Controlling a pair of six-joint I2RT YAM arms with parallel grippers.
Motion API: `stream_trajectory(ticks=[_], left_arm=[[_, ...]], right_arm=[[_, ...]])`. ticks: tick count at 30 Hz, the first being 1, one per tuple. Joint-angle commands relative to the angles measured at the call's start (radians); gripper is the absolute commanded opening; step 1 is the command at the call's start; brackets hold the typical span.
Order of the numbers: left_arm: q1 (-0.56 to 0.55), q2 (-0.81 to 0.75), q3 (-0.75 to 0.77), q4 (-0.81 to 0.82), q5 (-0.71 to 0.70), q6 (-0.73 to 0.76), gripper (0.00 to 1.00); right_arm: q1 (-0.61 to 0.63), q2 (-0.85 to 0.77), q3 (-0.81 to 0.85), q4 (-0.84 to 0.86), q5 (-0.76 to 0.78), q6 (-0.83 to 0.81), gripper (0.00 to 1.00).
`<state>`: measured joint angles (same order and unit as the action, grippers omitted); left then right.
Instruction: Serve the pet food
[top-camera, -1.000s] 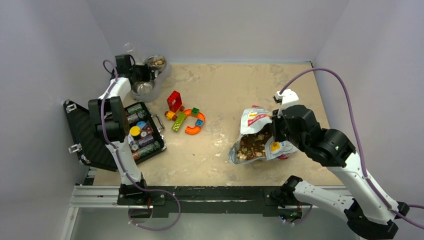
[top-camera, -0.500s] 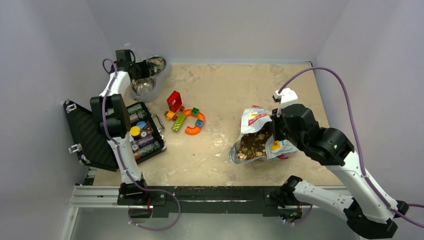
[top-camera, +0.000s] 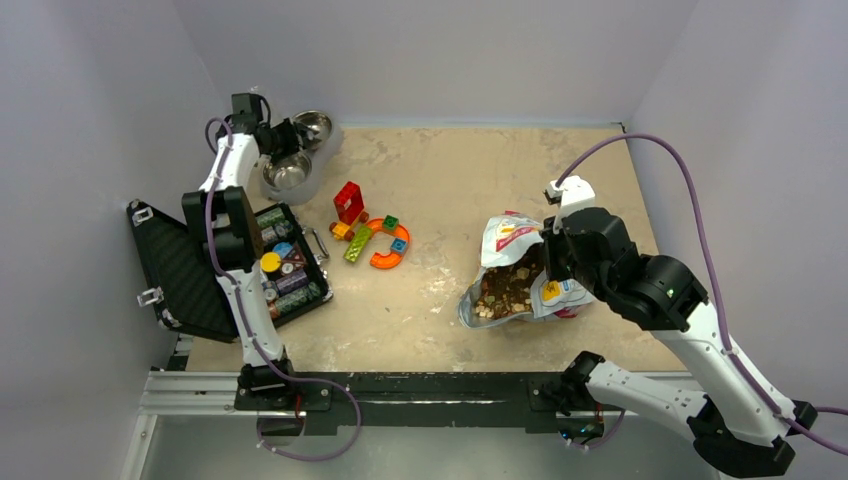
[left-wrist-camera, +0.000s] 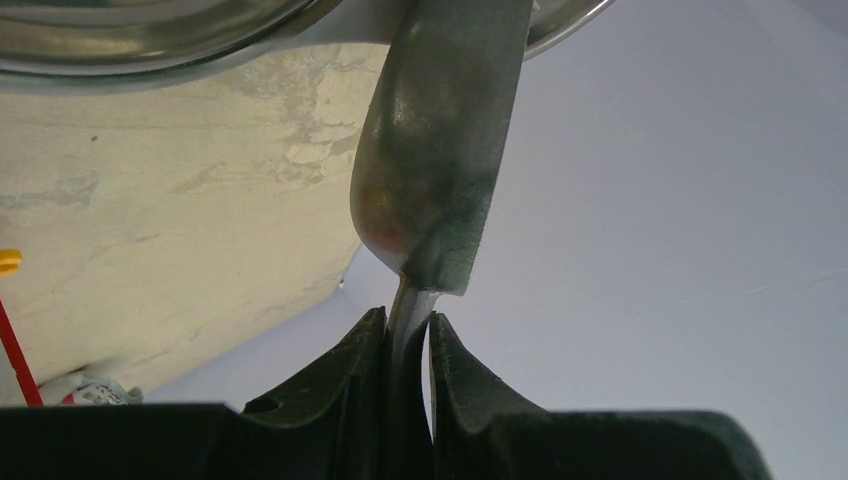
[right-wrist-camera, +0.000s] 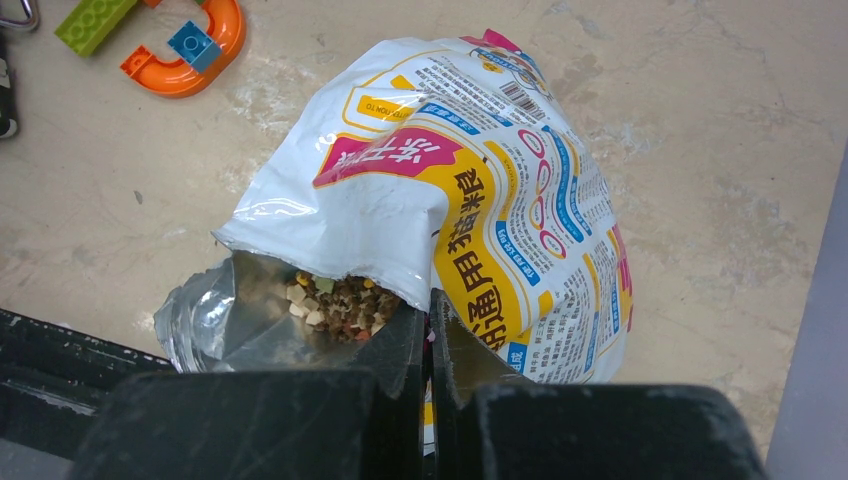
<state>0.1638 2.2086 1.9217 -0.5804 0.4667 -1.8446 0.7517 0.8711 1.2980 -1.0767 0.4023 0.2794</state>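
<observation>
The left gripper (left-wrist-camera: 408, 325) pinches a metal spoon (left-wrist-camera: 430, 170) by its handle, scoop end reaching ahead of the jaws to the steel bowl (left-wrist-camera: 150, 40) rim, probably for tipping; the right gripper (right-wrist-camera: 430, 322) is clamped on the foil bag (right-wrist-camera: 500, 200) at its torn lip, seemingly to hold the mouth open; the pet food (right-wrist-camera: 335, 298) lies just left of those jaws, inside the bag.

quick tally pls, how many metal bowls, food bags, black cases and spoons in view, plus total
metal bowls: 2 (near, far)
food bag: 1
black case: 1
spoon: 1
total: 5
</observation>
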Motion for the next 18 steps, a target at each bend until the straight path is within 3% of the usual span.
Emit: stream_trajectory(ticks=[1, 18], left_arm=[[0.009, 0.008, 0.085, -0.082, 0.023, -0.107, 0.00], [0.005, 0.090, 0.259, -0.183, 0.084, -0.400, 0.00]], right_arm=[[-0.005, 0.001, 0.052, 0.101, 0.056, -0.002, 0.00], [-0.004, 0.033, 0.063, 0.093, 0.034, 0.003, 0.00]])
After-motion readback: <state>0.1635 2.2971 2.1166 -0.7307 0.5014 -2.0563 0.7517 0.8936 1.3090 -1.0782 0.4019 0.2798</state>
